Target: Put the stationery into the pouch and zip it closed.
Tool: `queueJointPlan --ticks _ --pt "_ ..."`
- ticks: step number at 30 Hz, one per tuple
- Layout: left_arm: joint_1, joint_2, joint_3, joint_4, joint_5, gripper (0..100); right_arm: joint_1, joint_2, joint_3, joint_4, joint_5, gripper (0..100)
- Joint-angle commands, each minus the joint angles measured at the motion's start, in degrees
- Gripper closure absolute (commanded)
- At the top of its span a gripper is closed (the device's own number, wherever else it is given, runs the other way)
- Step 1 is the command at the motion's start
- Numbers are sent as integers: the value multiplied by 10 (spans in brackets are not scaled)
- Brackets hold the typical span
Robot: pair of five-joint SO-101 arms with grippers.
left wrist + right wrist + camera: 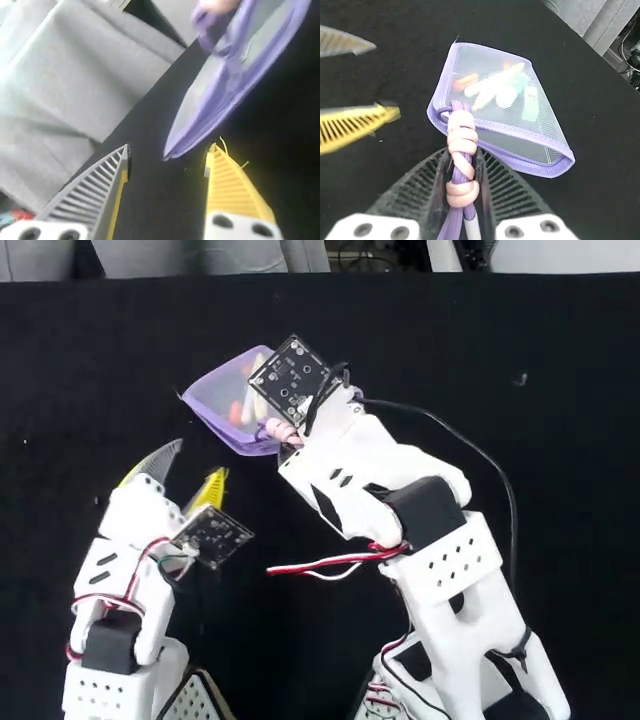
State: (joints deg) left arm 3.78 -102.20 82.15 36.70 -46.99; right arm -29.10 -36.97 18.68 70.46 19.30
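A purple mesh pouch (232, 408) hangs tilted well above the black table, with several coloured stationery pieces (495, 87) visible inside it. My right gripper (462, 170) is shut on the pink and purple pull cord (460, 131) at the pouch's (520, 130) corner; in the high view that gripper (283, 432) is at the pouch's near right side. My left gripper (188, 475) stands open a short way in front of the pouch, with nothing in it. Its grey finger (95, 195) and yellow finger (230, 190) point at the pouch's lower edge (200, 130) without touching it.
The black table (520, 360) stretches wide to the right and behind the pouch. A black cable (470, 450) arcs from the right arm over the table. Grey fabric (75, 75) lies beyond the table's far edge.
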Motion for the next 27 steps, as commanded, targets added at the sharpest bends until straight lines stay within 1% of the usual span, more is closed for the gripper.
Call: queueJointPlan --ticks 1,4,6,8,11,13,18,27 --pt "57 -12 6 -16 -8 754 9 -22 -35 3 0 987" --pt "85 -19 38 -28 -18 755 8 -24 -35 3 0 987" --pt "93 -20 68 -44 -46 755 8 -24 -35 3 0 987" --pt "92 -20 101 -87 -64 755 8 -24 -34 3 0 987" --pt "91 -20 148 -191 -66 755 8 -24 -31 3 0 987" --pt "91 -19 153 -230 -65 755 9 -24 -30 3 0 987" --pt "90 -20 153 -259 -69 755 10 -24 -29 4 0 987" --pt "91 -15 153 -256 -69 755 8 -23 -29 4 0 987"
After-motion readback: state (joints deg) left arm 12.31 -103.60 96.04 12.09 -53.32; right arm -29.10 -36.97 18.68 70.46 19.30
